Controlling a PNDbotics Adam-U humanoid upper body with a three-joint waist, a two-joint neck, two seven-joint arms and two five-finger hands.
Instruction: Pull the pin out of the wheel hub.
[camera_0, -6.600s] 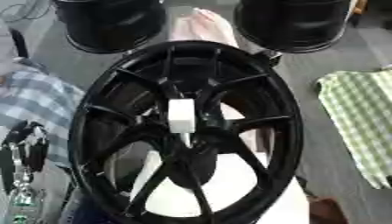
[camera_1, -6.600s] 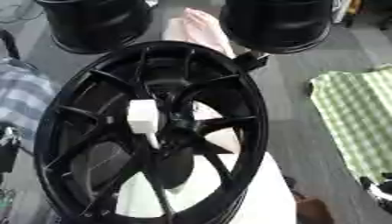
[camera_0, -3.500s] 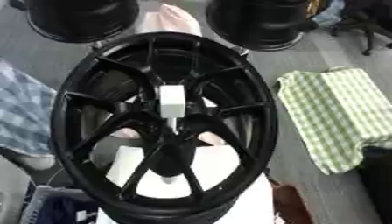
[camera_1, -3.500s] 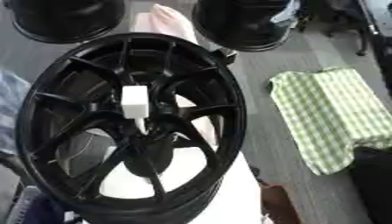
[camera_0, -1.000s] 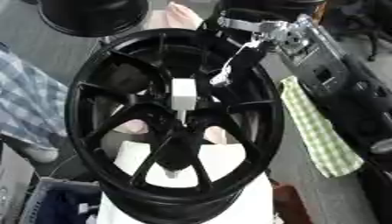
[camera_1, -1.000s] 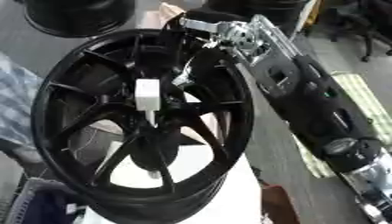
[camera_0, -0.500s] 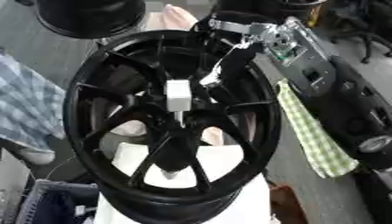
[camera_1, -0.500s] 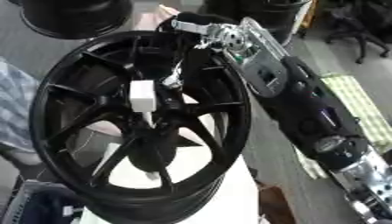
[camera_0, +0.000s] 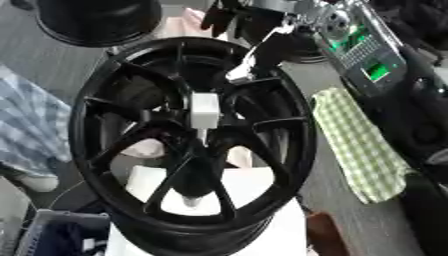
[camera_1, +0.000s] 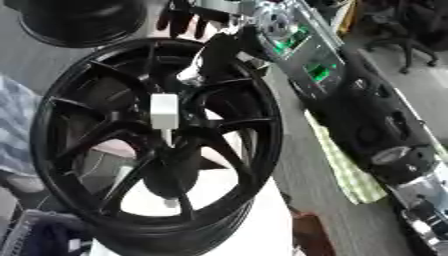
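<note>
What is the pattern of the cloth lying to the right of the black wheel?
The cloth is green-and-white checked; the left eye view shows it best.

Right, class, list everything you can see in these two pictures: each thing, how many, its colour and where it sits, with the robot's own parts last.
Spoked metal wheel rim: one, black, centre, resting on a white surface.
Block-shaped pin: one, white, standing in the wheel's hub.
White support surface: one, under the wheel, near edge.
Other wheel rims: two partly seen, black, far edge, the second mostly behind the arm.
Checked cloth: one, green and white, right of the wheel.
Plaid cloth: one, blue-grey, left of the wheel.
Basket: one, bluish, lower left corner.
Right arm: black and silver with green lights, coming in from the right.
Right hand: dark fingers hanging over the wheel's far rim, above the pin, apart from it.
Left hand: not in view.
</note>
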